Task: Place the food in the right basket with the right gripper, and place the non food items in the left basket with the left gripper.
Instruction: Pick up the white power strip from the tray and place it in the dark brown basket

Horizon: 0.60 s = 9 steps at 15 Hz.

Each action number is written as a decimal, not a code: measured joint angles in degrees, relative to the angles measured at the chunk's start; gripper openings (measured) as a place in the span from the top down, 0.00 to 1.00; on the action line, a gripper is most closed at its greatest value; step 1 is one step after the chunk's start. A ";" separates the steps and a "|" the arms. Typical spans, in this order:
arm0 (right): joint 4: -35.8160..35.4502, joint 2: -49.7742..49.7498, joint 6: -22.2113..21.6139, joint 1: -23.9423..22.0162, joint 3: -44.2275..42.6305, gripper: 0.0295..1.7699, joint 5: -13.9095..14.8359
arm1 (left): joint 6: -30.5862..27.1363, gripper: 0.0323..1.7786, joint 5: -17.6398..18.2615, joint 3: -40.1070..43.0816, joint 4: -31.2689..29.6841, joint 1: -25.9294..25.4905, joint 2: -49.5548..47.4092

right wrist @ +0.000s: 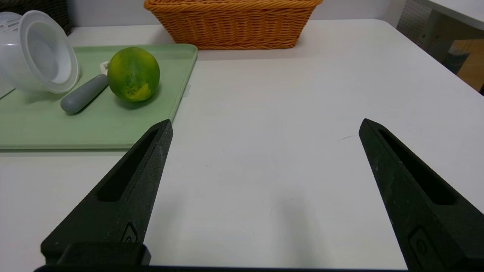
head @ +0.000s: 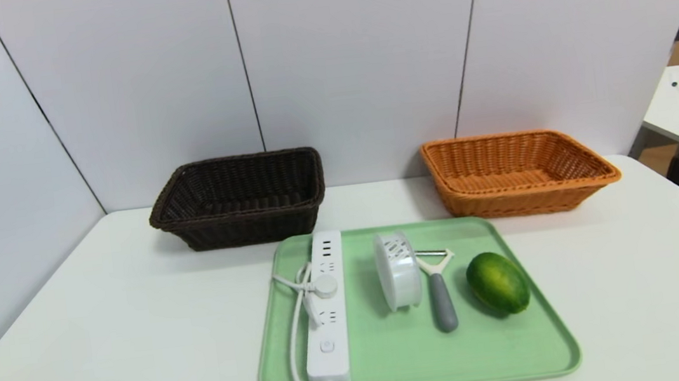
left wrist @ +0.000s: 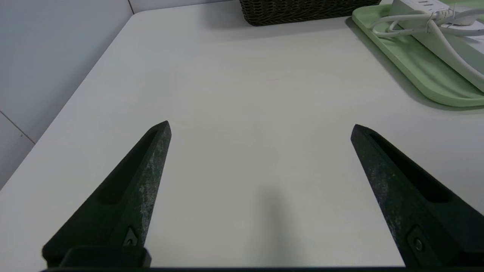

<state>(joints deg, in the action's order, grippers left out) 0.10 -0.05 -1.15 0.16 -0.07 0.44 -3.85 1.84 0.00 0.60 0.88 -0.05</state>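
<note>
Tray (head: pixel 460 355), green, bearing from left to right a power strip (head: pixel 330 345), white container (head: pixel 399 273), peeler (head: pixel 443 300) and green fruit (head: pixel 497 283); dark basket (head: pixel 254 226) behind left, orange basket (head: pixel 519 199) behind right; my left gripper (left wrist: pixel 261 130) and right gripper (right wrist: pixel 267 126), wide open and holding nothing, hover above the table (head: pixel 139 341)

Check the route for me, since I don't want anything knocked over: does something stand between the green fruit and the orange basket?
Nothing visible stands between them: the green fruit has only the tray's raised rim and bare table before the orange basket.
</note>
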 joint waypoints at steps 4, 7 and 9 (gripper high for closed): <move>-0.02 0.00 0.00 0.00 0.05 0.04 0.24 | -0.05 0.05 -0.02 0.00 0.02 0.00 0.00; 0.00 0.00 -0.15 0.00 0.05 0.04 0.24 | 0.79 0.05 -0.13 0.00 0.00 0.00 0.00; 0.00 0.00 -0.01 0.00 0.02 0.04 0.24 | 1.27 0.05 -0.30 0.00 -0.02 0.00 0.00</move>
<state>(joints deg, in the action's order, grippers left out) 0.10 -0.05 -1.16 0.16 -0.05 0.68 -2.58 1.54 0.00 0.57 0.88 -0.05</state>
